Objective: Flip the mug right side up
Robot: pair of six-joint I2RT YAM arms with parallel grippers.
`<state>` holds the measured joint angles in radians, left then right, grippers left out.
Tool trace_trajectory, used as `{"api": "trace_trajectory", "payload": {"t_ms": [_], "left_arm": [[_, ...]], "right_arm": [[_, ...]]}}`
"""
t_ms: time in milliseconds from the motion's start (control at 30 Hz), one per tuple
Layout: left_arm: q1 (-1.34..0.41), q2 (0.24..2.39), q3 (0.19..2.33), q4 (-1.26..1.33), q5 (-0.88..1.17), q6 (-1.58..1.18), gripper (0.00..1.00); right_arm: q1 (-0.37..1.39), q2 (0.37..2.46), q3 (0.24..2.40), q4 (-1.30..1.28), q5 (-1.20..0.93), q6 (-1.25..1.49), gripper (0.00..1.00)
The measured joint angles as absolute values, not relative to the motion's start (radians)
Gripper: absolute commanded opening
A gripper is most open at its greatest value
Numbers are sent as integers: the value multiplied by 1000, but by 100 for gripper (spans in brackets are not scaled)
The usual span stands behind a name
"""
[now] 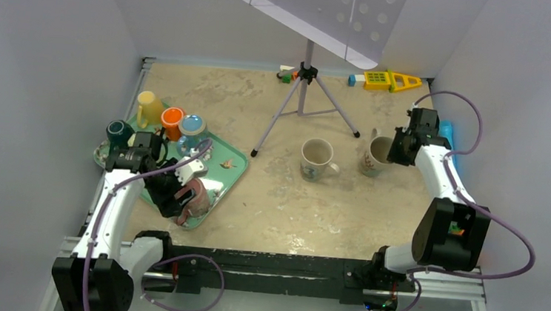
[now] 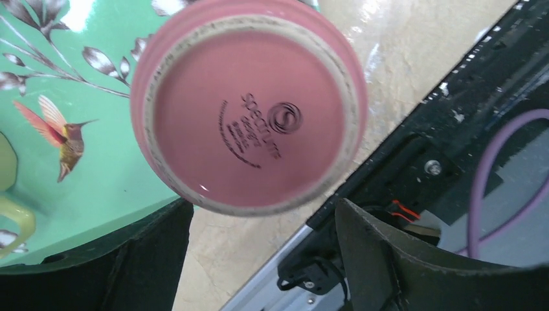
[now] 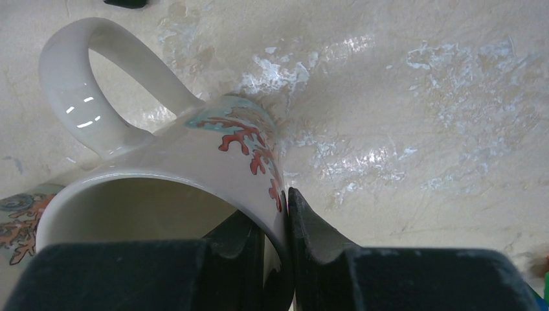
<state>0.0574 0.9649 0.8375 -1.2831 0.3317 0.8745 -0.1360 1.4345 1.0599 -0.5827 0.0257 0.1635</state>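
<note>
ok, left gripper (image 2: pixel 262 208) has its jaws wide apart and holds nothing; both fingers are clear of the pink mug (image 2: pixel 249 107). step in hand looks like the grasp before the flip. to do it well:
- centre the fingers across the mug body
- put the pads on the straight wall, not the rounded foot
- close firmly, since glazed ceramic will likely slip
- lift clear of the green tray (image 2: pixel 97 175) before rolling the wrist, or the rim may catch the tray lip
- handle isn't visible from the wrist view, so check its side first

mug faces the wrist camera base-first, maker's stamp showing. it sits just beyond the fingertips, centred between them, untouched. it's at the tray's near corner and covers the tray edge in the wrist view. can't tell whether it stands flat or leans.

right gripper (image 3: pixel 275 210) is clamped on the wall of a coral-print mug (image 3: pixel 194 155), one finger inside and one outside. that mug is mouth-up on the table (image 3: pixel 421 129), well right of the tray.
</note>
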Motion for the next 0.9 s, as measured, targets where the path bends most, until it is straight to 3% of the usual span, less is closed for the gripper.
{"api": "trace_trajectory", "payload": {"t_ms": [233, 433, 467, 500, 600, 700, 767, 833, 900], "left_arm": [[57, 978, 805, -1145, 305, 856, 73], [57, 1013, 806, -1047, 281, 838, 71], [57, 1022, 806, -1026, 274, 834, 73], [57, 1027, 806, -1014, 273, 833, 75], [57, 1039, 804, -1002, 301, 881, 85], [56, 1026, 769, -987, 355, 945, 87], [56, 1024, 735, -976, 376, 983, 81], [56, 1047, 722, -967, 390, 1006, 68], [57, 1089, 722, -942, 394, 1017, 45]], "right_arm": [[-136, 1458, 1068, -548, 7, 171, 49], [-136, 1408, 1069, -545, 5, 169, 58], [-136, 1396, 1070, -545, 2, 169, 84], [-136, 1384, 1070, -545, -2, 168, 90], [-130, 1341, 1073, -545, -28, 164, 92], [-117, 1302, 1078, -544, -45, 163, 93], [-109, 1275, 1078, -544, -45, 162, 93], [-105, 1254, 1079, -544, -44, 162, 94], [-105, 1239, 1079, -545, -44, 161, 94]]}}
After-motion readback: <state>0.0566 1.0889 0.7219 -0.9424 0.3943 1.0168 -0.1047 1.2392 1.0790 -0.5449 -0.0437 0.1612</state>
